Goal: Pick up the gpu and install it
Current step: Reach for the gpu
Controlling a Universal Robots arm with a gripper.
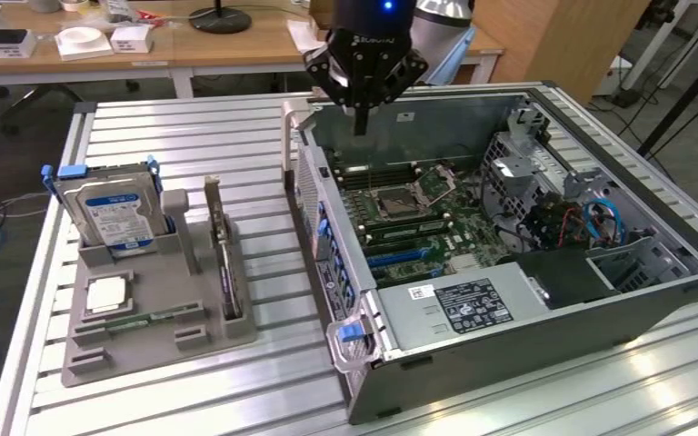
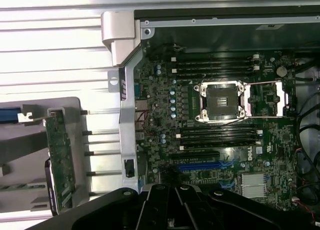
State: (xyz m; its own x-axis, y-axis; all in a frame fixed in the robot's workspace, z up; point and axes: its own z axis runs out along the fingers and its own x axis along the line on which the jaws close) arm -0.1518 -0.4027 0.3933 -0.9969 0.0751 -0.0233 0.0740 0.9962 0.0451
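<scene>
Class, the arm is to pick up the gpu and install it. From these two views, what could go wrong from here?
1. The gripper hangs shut above the case, apart from the gpu upright in its holder; shut, it would likely push the card rather than grasp it.
2. The case wall stands between holder and motherboard; a low carry might clip it.

A silver hard drive with a blue label and blue clips [image 1: 109, 211] is standing upright in a grey plastic holder tray [image 1: 143, 352], which is resting on the slatted aluminium desk [image 1: 204, 136]. A square silver processor chip [image 1: 106, 292] is lying flat at the drive's six o'clock, with a narrow green memory stick [image 1: 145, 320] at the chip's five o'clock. White boxes [image 1: 83, 41] are sitting on a wooden desk [image 1: 252, 50] at twelve o'clock.
</scene>
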